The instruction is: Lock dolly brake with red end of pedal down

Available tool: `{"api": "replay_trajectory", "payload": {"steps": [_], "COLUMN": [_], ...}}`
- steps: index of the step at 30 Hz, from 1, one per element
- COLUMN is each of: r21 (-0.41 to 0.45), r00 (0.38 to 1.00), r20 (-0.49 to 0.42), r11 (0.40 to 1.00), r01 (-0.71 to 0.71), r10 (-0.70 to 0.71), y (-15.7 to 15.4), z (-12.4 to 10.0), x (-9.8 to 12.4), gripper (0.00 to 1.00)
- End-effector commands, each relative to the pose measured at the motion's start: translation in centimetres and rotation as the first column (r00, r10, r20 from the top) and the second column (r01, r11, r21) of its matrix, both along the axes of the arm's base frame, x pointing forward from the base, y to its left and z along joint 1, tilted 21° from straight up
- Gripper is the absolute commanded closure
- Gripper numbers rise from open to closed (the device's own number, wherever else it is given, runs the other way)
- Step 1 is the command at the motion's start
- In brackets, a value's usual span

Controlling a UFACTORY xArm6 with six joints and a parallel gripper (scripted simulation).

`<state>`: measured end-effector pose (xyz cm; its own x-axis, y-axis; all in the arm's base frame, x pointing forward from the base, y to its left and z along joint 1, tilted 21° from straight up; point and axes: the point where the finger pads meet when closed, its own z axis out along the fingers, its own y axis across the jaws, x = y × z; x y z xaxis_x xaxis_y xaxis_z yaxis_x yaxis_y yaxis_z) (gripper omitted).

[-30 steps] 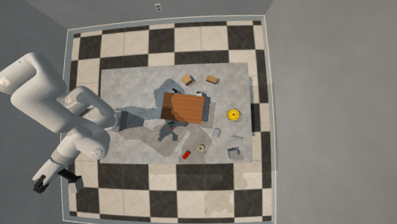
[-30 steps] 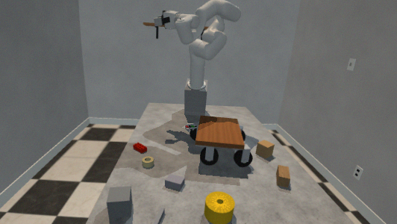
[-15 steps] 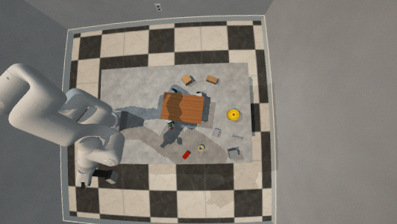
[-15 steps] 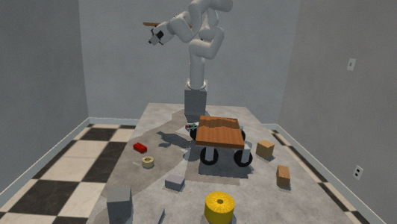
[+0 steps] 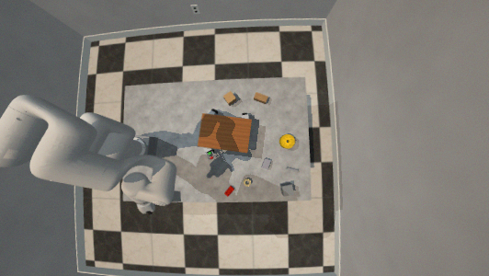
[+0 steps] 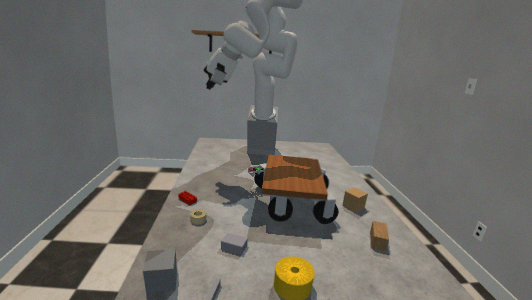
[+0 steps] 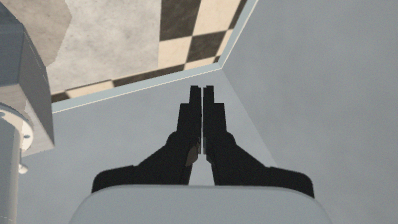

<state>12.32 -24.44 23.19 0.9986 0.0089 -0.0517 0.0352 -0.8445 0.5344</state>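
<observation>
No readable text, labels, brands, numbers or signs in any view. Dolly deck plain wood. Blocks, walls, floor tiles unmarked. Wall outlet plates blank. Arm housing bare white.

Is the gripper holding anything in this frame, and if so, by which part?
Nothing is held. The gripper is shut with its fingers pressed together on nothing, high above the dolly.

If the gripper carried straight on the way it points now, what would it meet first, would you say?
The shut gripper points at the corner where two grey walls meet the floor's baseboard; probably the wall, though depth is unclear.
</observation>
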Motion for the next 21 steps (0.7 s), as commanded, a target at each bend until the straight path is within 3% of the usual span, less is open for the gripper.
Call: {"api": "replay_trajectory", "payload": {"steps": [1, 3, 5, 6, 20, 21], "r21": [0.135, 0.18, 0.18, 0.218, 0.338, 0.338], "r00": [0.992, 0.982, 0.982, 0.97, 0.886, 0.886], "r20": [0.068, 0.106, 0.106, 0.144, 0.339, 0.339], "r11": [0.984, 0.968, 0.968, 0.95, 0.838, 0.838], "r01": [-0.118, -0.173, -0.173, -0.222, -0.429, -0.429], "r10": [0.11, 0.155, 0.155, 0.193, 0.317, 0.317], "y": [2.7, 3.9, 3.9, 5.6, 15.2, 15.2], "z": [-2.7, -3.4, -3.4, -4.3, -7.9, -7.9], "x": [6.6, 8.7, 8.7, 11.6, 24.4, 24.4], "gripper": [1.0, 1.0, 1.0, 1.0, 1.0, 1.0]}}
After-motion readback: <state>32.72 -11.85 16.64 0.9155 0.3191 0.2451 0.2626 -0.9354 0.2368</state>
